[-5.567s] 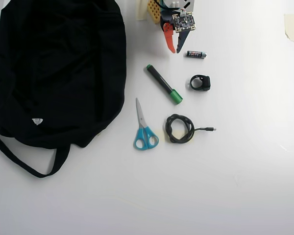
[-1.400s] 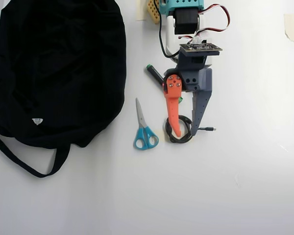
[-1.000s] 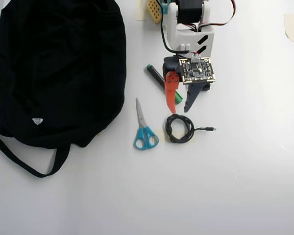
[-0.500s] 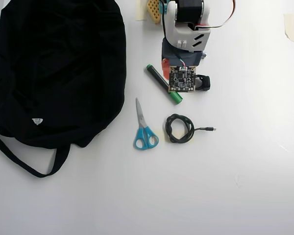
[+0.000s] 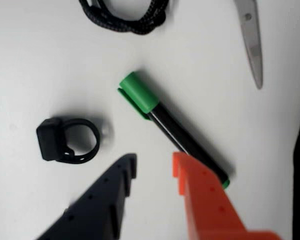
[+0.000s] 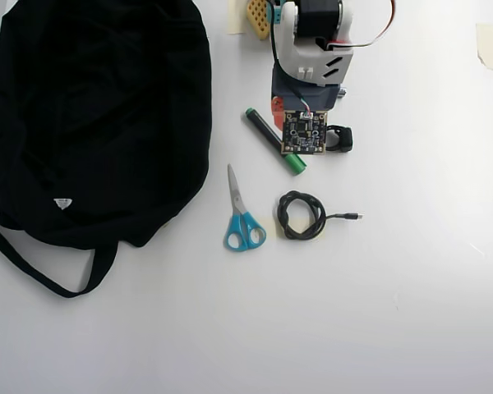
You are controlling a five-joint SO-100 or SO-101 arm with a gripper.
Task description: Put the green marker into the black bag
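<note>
On white table, black-barrelled green marker [image 5: 175,131], green cap

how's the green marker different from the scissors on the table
The green marker is a straight black barrel with a green cap; the scissors have bare metal blades and blue loop handles. In the overhead view the marker lies diagonally, cap toward lower right, while the scissors point nearly straight up. The marker sits partly under the arm; the scissors lie clear of it. Both lie flat on the white table, similar in length.
</note>
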